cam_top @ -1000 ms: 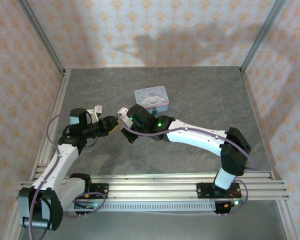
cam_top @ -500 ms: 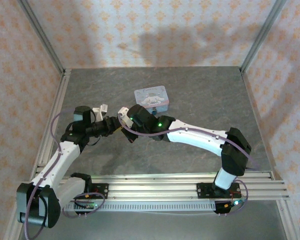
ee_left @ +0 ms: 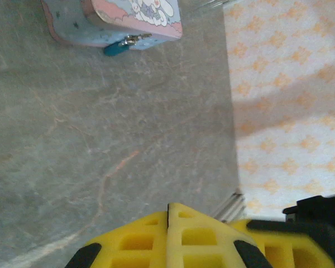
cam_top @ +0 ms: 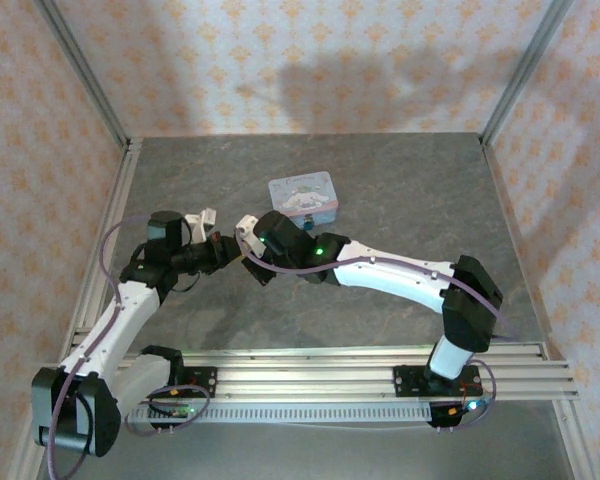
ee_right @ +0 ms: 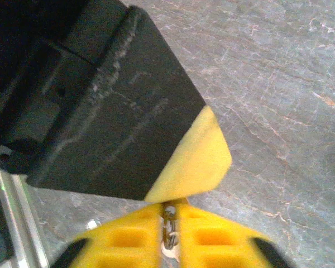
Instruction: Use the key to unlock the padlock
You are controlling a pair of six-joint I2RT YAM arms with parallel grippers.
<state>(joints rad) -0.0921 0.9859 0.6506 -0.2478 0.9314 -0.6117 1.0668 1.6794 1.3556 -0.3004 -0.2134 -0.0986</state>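
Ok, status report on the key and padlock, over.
Left fingers shut, tips meeting right fingers. Small metal piece, likely the key, pinched in left fingers. Padlock hangs on tin clasp. Nothing in the way.

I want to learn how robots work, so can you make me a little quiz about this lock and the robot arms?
1. Where is the padlock? A) hanging at the clasp of the tin B) loose on the table C) inside a tool
2. True or false: the left tool is wide open.
3. What tiny thing does the left tool pinch?
Key: 1 A. 2 False, its fingers are shut together. 3 A small metal piece, probably the key.
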